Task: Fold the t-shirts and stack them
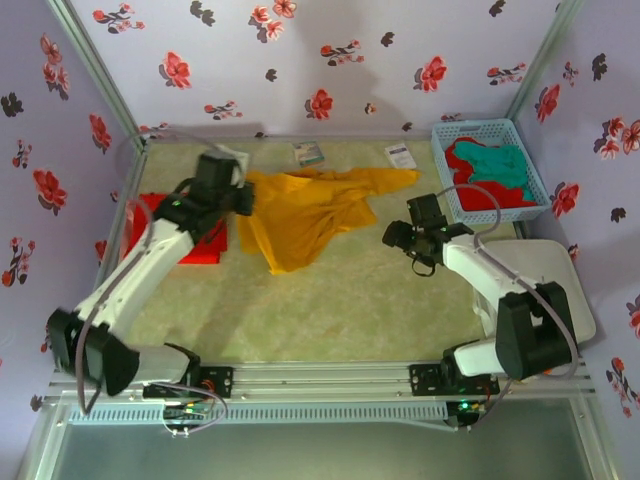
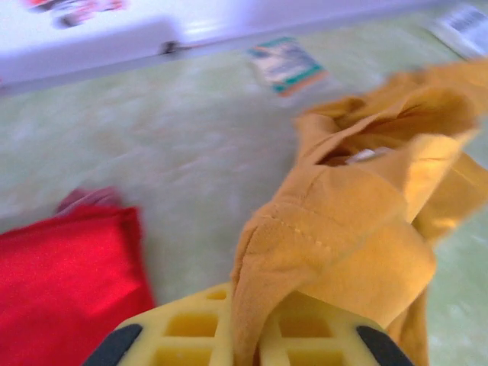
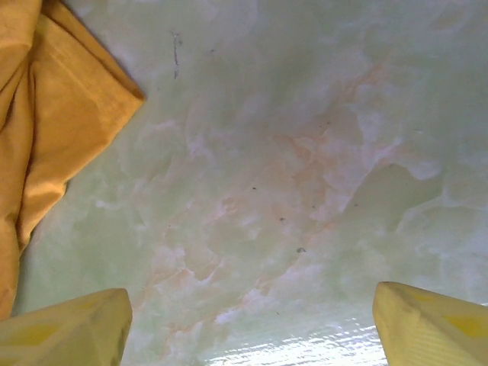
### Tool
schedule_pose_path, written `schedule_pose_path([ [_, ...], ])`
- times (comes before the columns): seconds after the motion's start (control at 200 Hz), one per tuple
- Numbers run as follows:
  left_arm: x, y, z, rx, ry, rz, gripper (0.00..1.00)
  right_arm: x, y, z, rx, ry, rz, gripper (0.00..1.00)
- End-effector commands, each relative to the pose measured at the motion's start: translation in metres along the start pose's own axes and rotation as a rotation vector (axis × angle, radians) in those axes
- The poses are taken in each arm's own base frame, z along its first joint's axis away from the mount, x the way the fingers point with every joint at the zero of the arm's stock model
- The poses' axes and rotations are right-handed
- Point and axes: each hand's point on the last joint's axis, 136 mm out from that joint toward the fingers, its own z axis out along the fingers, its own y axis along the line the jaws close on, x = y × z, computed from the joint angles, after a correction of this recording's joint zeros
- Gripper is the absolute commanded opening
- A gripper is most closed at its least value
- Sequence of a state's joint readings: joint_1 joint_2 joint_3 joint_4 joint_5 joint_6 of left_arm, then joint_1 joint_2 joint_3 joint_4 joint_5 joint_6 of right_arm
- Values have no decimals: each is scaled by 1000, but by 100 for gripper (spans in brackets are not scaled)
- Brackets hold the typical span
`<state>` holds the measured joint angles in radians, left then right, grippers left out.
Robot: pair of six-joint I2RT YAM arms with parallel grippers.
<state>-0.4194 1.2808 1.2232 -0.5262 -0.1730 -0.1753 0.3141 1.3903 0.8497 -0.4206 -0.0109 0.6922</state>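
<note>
A mustard-yellow t-shirt (image 1: 305, 210) lies crumpled across the middle back of the table, one sleeve stretched toward the right. My left gripper (image 1: 243, 197) is shut on its left edge, and in the left wrist view the yellow cloth (image 2: 328, 236) runs down between my closed pads (image 2: 183, 335). A folded red t-shirt (image 1: 205, 245) lies at the left, partly under the left arm, and it appears as a flat red stack (image 2: 65, 290) in the left wrist view. My right gripper (image 1: 393, 236) hovers open over bare table right of the yellow shirt, whose edge (image 3: 46, 145) is at the left.
A blue mesh basket (image 1: 445, 165) at the back right holds a red shirt (image 1: 480, 195) and a teal shirt (image 1: 500, 165). Two small printed cards (image 1: 309, 153) (image 1: 400, 156) lie near the back wall. A white lidded bin sits at the right.
</note>
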Motion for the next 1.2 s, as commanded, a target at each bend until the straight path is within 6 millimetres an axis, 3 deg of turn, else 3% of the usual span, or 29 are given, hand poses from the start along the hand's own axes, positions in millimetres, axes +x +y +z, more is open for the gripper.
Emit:
schedule_pose_path([
  [0.0,30,45,5,-60,34,-220,15,-13,22,4,-73,0,22,79],
  [0.09,63,73,10,-108,93,-340,33,-15,32,12,-86,7,13,77],
  [0.155,88,86,16,-147,150,-401,56,-17,42,18,-91,11,-1,75],
  [0.22,109,91,19,-166,201,-444,62,-20,53,25,-91,12,-24,75],
  [0.35,132,83,17,-131,230,-495,64,-24,74,42,-71,12,-83,73],
  [0.71,176,66,-16,-70,276,-554,64,-33,92,109,93,49,-171,63],
  [0.84,183,60,-18,-58,287,-584,64,-22,98,121,107,92,-180,39],
  [0.9,188,59,-17,-62,296,-595,64,-17,99,122,105,92,-180,33],
  [1.015,196,58,-12,-62,315,-597,64,-16,97,113,100,86,-173,1],
  [1.19,200,51,-1,-40,341,-589,65,-31,87,64,80,0,-155,0],
])
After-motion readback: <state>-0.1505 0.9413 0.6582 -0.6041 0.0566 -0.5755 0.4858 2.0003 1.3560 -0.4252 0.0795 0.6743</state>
